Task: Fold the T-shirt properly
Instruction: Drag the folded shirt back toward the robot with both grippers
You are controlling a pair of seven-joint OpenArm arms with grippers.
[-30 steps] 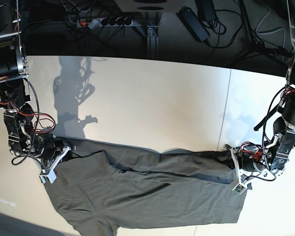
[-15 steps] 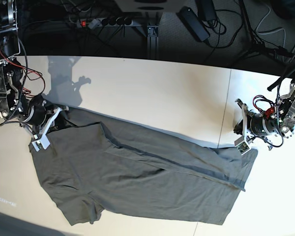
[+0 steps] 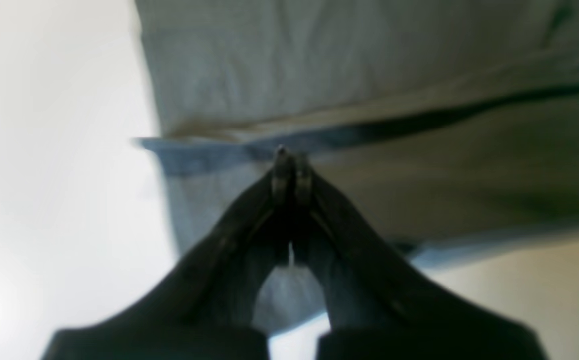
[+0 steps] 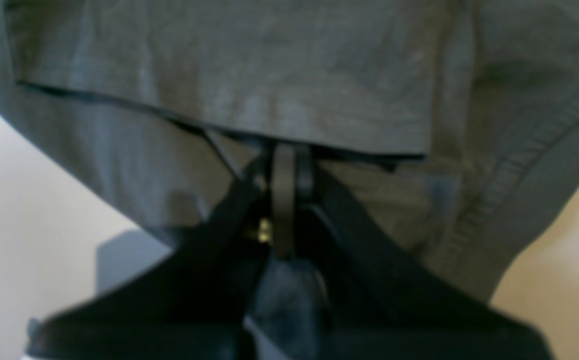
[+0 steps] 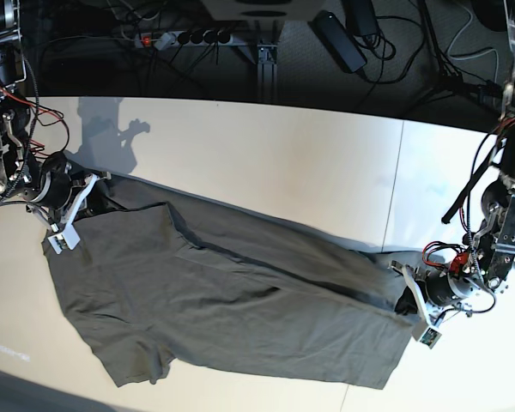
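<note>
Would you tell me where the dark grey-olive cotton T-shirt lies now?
In the base view, the dark grey-olive cotton T-shirt lies spread across the white table's near half, between both grippers.

The view is blurred. The left claw [image 3: 289,165] reaches up from the near edge, its two dark fingers [image 3: 229,245] converging until the tips press together with no gap, pinched on a bluish hem band of the T-shirt [image 3: 369,85]. The grey cloth fills the far and right parts of the picture, with a dark fold line running right from the tips. Pale tabletop [image 3: 49,175] lies to the left and at the near right corner.
</note>
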